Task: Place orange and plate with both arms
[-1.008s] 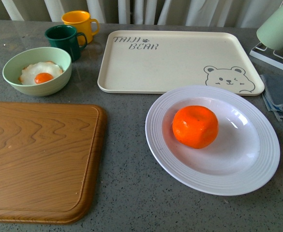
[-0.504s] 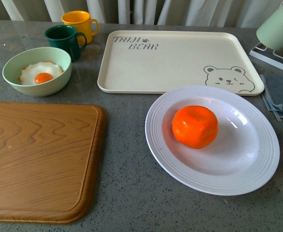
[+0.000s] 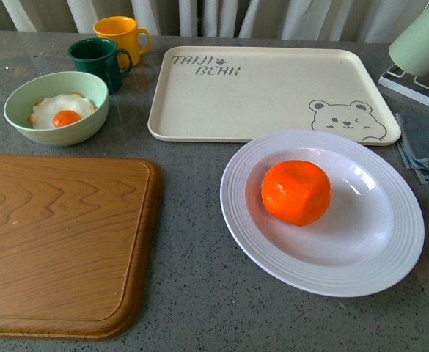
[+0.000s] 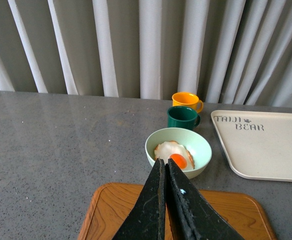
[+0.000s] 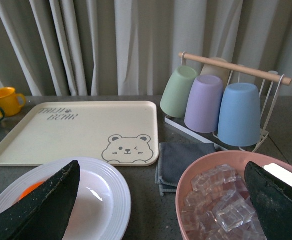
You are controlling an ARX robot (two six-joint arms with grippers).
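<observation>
Nothing has moved since a second ago: the orange (image 3: pixel 295 191) still sits in the well of the plate (image 3: pixel 390 242), with no arm in the front view. At the left, the left gripper (image 4: pixel 164 162) hangs over the wooden board (image 3: pixel 60 242), jaws pressed together on nothing; rightward, the plate rests on the counter (image 3: pixel 192 293) just before the bear tray (image 3: pixel 273 88), the right gripper (image 5: pixel 160 165) spread wide beside it. I judge the reach not yet begun: next the left jaws must part, one arm taking the orange, the other the rim.
</observation>
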